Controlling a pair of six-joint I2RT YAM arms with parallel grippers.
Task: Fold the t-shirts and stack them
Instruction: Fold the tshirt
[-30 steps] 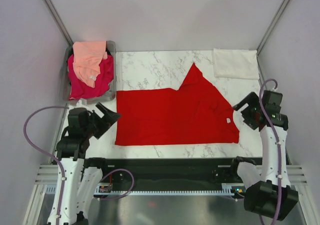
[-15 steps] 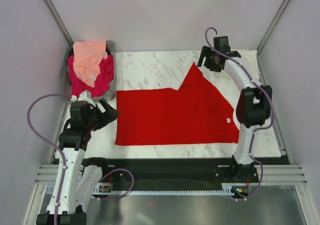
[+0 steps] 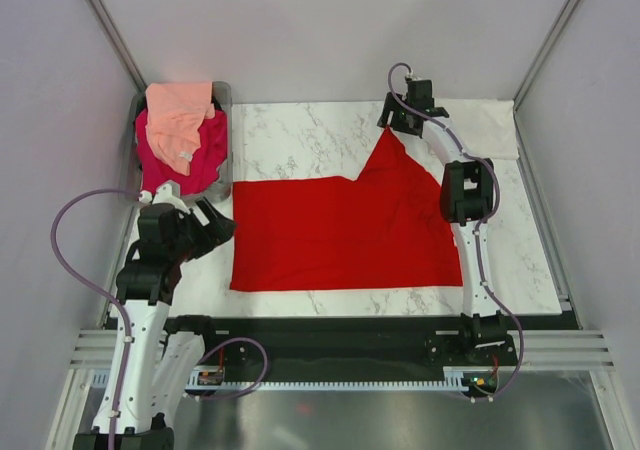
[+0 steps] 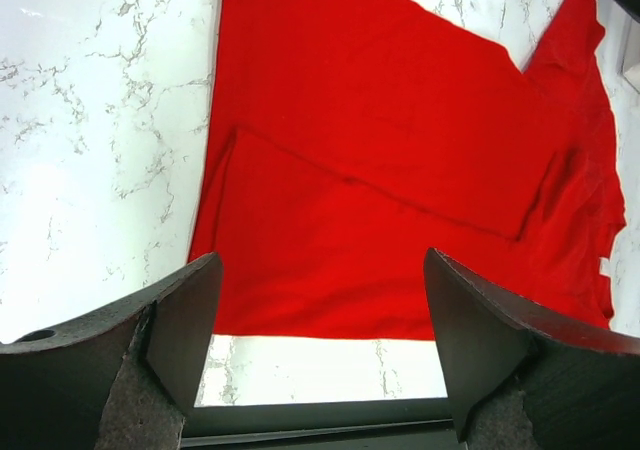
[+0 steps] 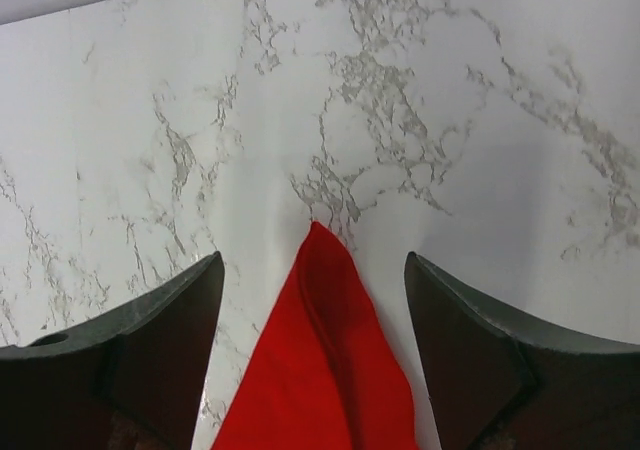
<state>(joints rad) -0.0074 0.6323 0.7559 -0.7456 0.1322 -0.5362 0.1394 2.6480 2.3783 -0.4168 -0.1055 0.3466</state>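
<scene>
Swung over to sleeve tip of red t-shirt [image 3: 340,235] at 1 o'clock: right claw [image 3: 397,122] released, left claw [image 3: 218,223] likewise; folding hardly begun.

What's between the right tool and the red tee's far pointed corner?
Nothing visible. In the right wrist view the right tool is open and the red t-shirt corner lies between its fingers, with only bare marble table around it.
</scene>
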